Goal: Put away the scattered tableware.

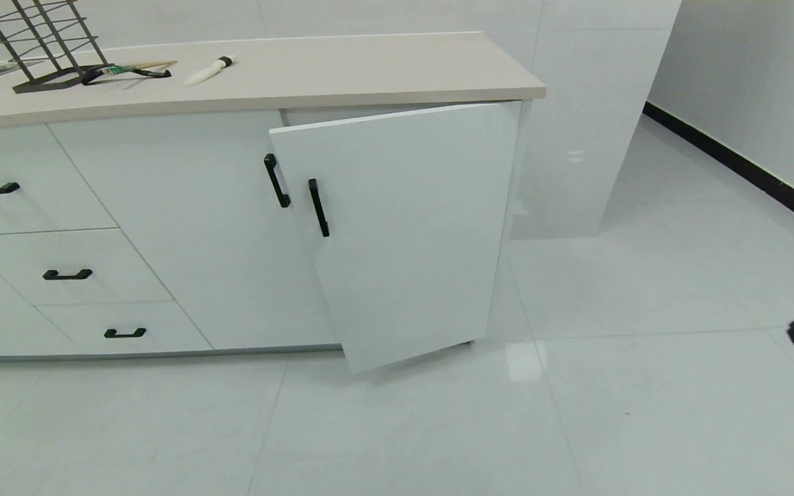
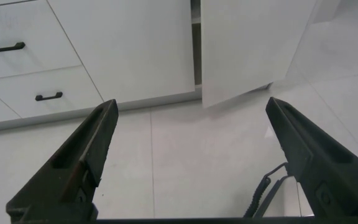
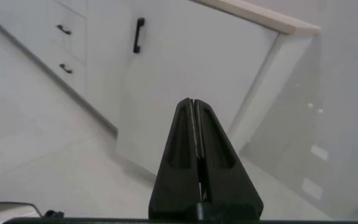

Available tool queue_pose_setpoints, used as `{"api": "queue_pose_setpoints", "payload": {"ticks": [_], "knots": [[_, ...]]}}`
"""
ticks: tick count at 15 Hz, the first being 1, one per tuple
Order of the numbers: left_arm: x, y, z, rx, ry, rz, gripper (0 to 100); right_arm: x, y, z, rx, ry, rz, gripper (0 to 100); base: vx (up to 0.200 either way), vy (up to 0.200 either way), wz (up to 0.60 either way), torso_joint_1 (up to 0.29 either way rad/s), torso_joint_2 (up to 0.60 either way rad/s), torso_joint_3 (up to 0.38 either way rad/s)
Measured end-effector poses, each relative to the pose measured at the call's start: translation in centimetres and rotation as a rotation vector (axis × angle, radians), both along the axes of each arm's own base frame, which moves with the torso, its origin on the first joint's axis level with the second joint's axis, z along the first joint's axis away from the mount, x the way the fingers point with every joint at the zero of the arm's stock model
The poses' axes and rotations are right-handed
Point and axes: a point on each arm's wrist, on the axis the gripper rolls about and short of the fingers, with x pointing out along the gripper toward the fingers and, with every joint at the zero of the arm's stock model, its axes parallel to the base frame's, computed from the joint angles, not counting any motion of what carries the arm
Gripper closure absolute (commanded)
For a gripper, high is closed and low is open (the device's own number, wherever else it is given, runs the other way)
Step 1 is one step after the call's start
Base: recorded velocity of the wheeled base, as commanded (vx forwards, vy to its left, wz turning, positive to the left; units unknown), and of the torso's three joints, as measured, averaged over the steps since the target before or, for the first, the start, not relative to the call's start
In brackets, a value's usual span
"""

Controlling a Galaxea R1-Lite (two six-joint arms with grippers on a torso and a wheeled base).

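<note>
Left hand (image 2: pixel 191 104) is spread wide above the floor (image 2: pixel 185 162). Right hand (image 3: pixel 193 102) is pressed together, holding nothing. A white tool (image 1: pixel 208 71) and a wooden-handled tool (image 1: pixel 136 69) lie on the bench (image 1: pixel 369 69) beside the black rack (image 1: pixel 38 41). Below, the cupboard door (image 1: pixel 411 227) hangs half open.

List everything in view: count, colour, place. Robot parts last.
Counter: one, beige, atop the cabinets.
Wire rack: one, black, counter's left end.
Wooden-handled utensil: one, dark with green, beside the rack.
White utensil: one, white with a dark band, right of that.
Ajar door: one, white, black handle, under the counter's right end.
Closed door: one, white, black handle, left of the ajar one.
Drawers: three, white, black handles, stacked at left.
Floor: white tiles.
Left gripper: black, open, above the floor.
Right gripper: black, shut, facing the cabinet.
</note>
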Motion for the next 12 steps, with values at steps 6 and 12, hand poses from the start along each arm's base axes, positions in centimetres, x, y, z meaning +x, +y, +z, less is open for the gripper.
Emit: {"api": "queue_pose_setpoints", "payload": {"ticks": [6,12], "knots": [[0.0,0.0,0.0,-0.004,0.001,0.0,0,-8.8,-0.8,-4.8,-0.006,0.119,-0.071,100,0.0,0.0,0.0,0.0,0.0,0.0],[0.0,0.0,0.0,-0.003,0.002,0.0,0,-11.1,-1.8,-9.6,0.168,0.302,-0.537,100,0.0,0.0,0.0,0.0,0.0,0.0]]}}
